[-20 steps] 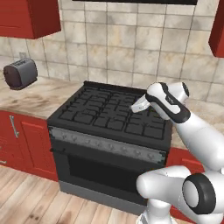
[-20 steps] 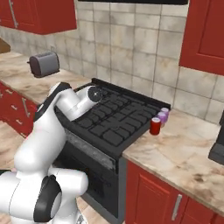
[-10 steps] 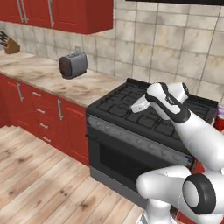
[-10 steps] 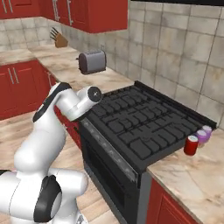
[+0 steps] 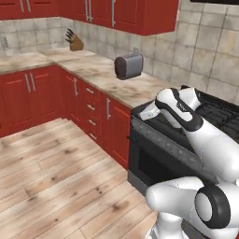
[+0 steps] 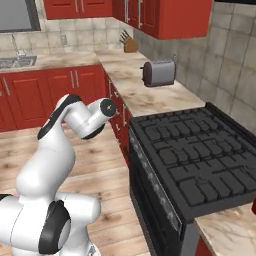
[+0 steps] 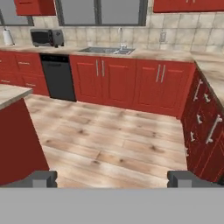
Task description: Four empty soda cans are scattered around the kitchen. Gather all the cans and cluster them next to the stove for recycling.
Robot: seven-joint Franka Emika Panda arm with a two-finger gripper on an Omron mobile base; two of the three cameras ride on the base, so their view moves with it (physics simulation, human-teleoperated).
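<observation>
The stove (image 6: pixel 195 160) is the wide black gas range with dark grates at the right of the right base view. In the left base view the stove (image 5: pixel 219 116) sits partly behind my arm. The soda cans are out of view, except a sliver of the red one at the right edge of the right base view. My gripper (image 7: pixel 113 179) is open, its two dark tips wide apart with nothing between them. It hangs in the air left of the stove's front and points across the wooden floor toward the far red cabinets.
A grey toaster (image 6: pixel 159 73) and a knife block (image 6: pixel 129 44) stand on the beige counter left of the stove. The hand view shows a sink (image 7: pixel 107 50), a microwave (image 7: pixel 46 38), a black dishwasher (image 7: pixel 59 76) and a red island corner (image 7: pixel 15 131).
The whole picture has swung: the base turned left, so the stove slid right in both base views and the cans left the right base view, except a sliver of the red one. The gripper stayed open.
</observation>
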